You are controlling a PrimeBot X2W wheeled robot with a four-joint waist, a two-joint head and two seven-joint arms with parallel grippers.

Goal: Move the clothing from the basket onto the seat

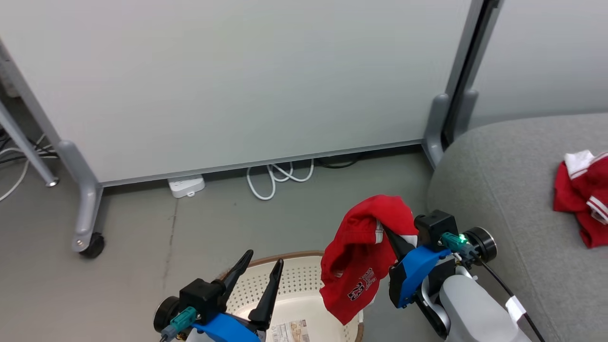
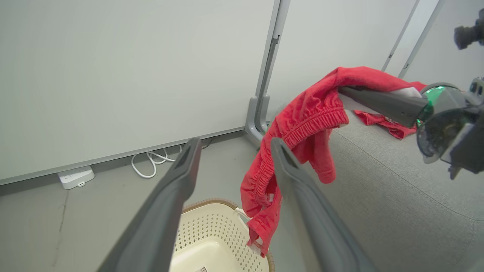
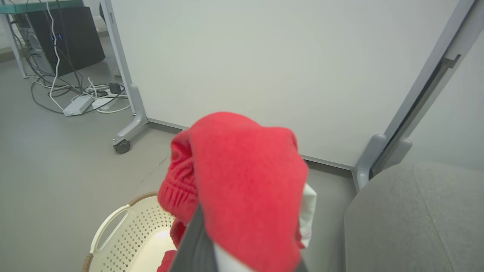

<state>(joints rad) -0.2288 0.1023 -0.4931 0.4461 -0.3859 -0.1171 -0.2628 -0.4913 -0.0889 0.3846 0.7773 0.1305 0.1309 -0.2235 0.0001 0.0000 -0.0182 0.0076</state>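
Observation:
A red garment with a dark "23" print hangs in the air over the right side of the cream perforated basket, draped over my right gripper, which is shut on it. In the right wrist view the same red fabric covers the fingertips above the basket. My left gripper stands open with nothing in it over the basket's left part; the garment hangs to the right of its two fingers. A second red garment with white trim lies on the grey seat at the right.
A white partition panel on grey castor feet stands behind the basket. A white power strip and coiled cable lie on the floor at its base. A computer tower with cables sits far left.

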